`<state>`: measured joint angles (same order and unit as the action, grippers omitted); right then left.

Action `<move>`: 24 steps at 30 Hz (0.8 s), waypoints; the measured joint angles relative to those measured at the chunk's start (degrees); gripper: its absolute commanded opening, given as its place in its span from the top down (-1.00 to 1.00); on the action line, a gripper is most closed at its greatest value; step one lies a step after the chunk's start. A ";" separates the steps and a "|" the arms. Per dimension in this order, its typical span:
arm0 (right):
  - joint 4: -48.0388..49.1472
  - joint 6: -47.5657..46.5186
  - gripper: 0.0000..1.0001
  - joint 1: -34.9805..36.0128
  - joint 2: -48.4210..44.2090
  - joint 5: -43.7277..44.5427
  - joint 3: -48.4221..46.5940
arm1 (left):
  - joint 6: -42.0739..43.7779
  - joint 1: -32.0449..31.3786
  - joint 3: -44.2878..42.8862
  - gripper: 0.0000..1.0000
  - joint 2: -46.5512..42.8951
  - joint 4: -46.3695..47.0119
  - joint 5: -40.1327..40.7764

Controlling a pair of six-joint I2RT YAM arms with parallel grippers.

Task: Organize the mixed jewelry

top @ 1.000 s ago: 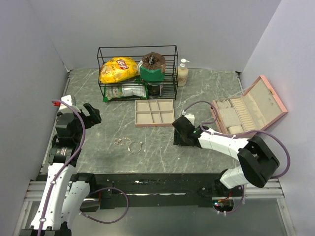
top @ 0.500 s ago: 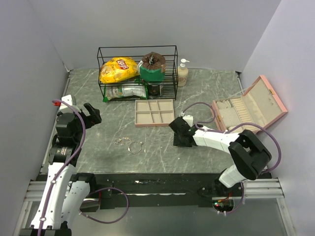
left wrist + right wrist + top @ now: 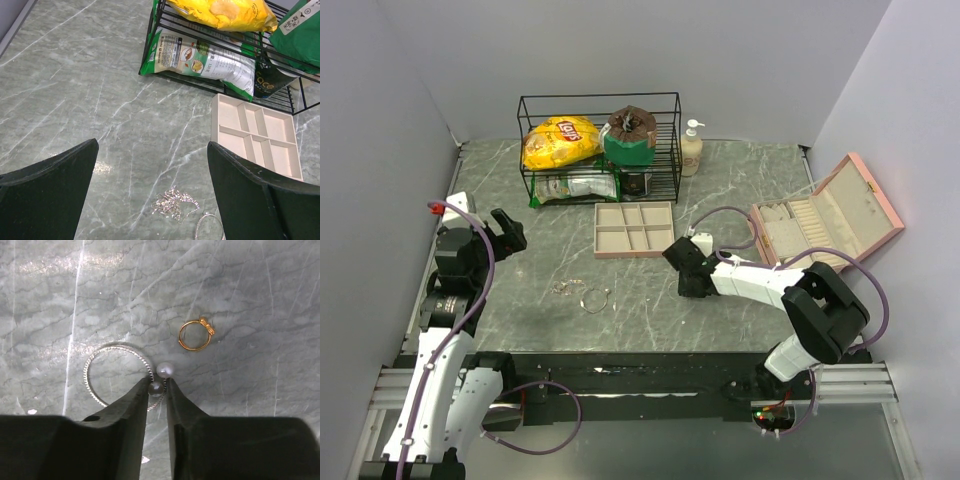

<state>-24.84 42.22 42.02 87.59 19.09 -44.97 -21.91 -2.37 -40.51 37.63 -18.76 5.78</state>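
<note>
In the right wrist view a silver twisted-wire hoop (image 3: 117, 344) with two pearls lies on the marble beside a small gold ring (image 3: 195, 335). My right gripper (image 3: 157, 385) is down on the table with its tips pinched on the hoop's lower pearl and wire; the other pearl (image 3: 164, 370) sits just past the tips. From above, the right gripper (image 3: 688, 285) is in front of the beige compartment tray (image 3: 634, 228). More mixed jewelry, a tangled silver chain (image 3: 172, 202) and a hoop (image 3: 207, 225), lies on the table to the right and front of my open left gripper (image 3: 152, 145), which hovers at the left (image 3: 505, 235).
A pink quilted box (image 3: 820, 225) stands open at the right. A black wire rack (image 3: 600, 150) with snack bags and a soap bottle (image 3: 691, 150) stand at the back. Grey walls close in the table on three sides.
My right gripper has shifted slightly left and its jaws have narrowed onto the pearl hoop. The left arm has not moved.
</note>
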 measured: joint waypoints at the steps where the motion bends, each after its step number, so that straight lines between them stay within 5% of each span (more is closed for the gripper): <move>1: 0.02 -0.11 0.55 0.00 -0.02 0.00 0.02 | 0.00 0.04 0.00 -0.93 0.07 0.00 0.00; 6: 0.63 -1.31 0.74 0.00 -0.52 -0.66 0.02 | -0.02 0.11 0.00 -0.93 0.15 0.00 -0.17; 15: 1.36 -3.56 0.73 0.00 -4.42 -1.44 -0.90 | -0.02 0.15 0.00 -0.93 0.52 0.00 -0.44; 24: 1.22 -7.63 0.70 -0.55 -0.68 -0.04 -13.81 | -0.02 0.15 0.00 -0.93 0.63 0.00 -0.61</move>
<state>-23.62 34.59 41.47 86.91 19.05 -58.78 -21.93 -2.22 -40.51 38.26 -18.76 5.17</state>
